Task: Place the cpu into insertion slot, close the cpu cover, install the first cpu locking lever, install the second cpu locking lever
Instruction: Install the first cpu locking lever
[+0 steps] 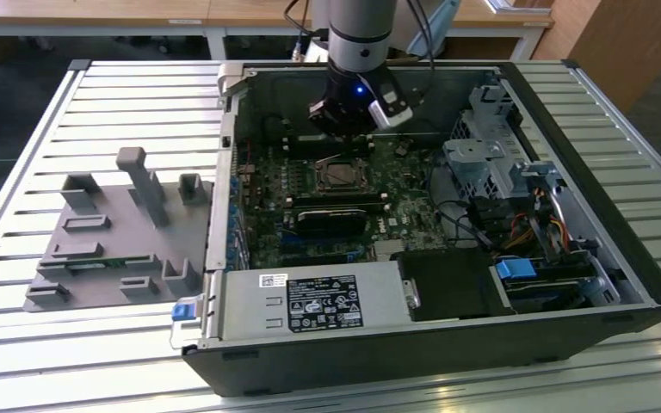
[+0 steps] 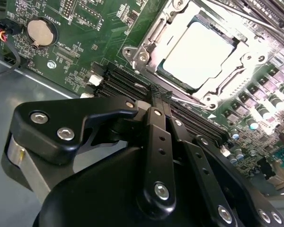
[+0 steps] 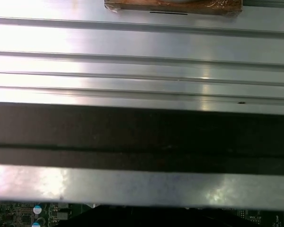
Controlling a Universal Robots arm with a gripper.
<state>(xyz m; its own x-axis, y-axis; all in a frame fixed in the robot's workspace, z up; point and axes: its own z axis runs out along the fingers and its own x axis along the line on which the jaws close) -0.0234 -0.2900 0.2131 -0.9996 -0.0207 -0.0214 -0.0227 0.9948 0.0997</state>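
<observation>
Hovering over the motherboard [image 2: 80,42], the gripper [image 2: 157,97] has its black fingers [image 2: 156,142] pinched together with nothing between them, tips just short of the socket. Right past the tips, the cpu [image 2: 199,54] already sits in the insertion slot [image 1: 339,175], pale top glaring under the light. The cpu cover [image 2: 217,90] lies flat around it, silver frame down on all sides. Can't really tell how the locking levers stand. In the exterior view the arm [image 1: 360,34] comes down into the open PC case [image 1: 606,258], with a power supply [image 1: 313,303] at the near edge. A grey fixture [image 1: 118,232] sits on the slatted table [image 1: 32,361] toward the exterior view's left.
</observation>
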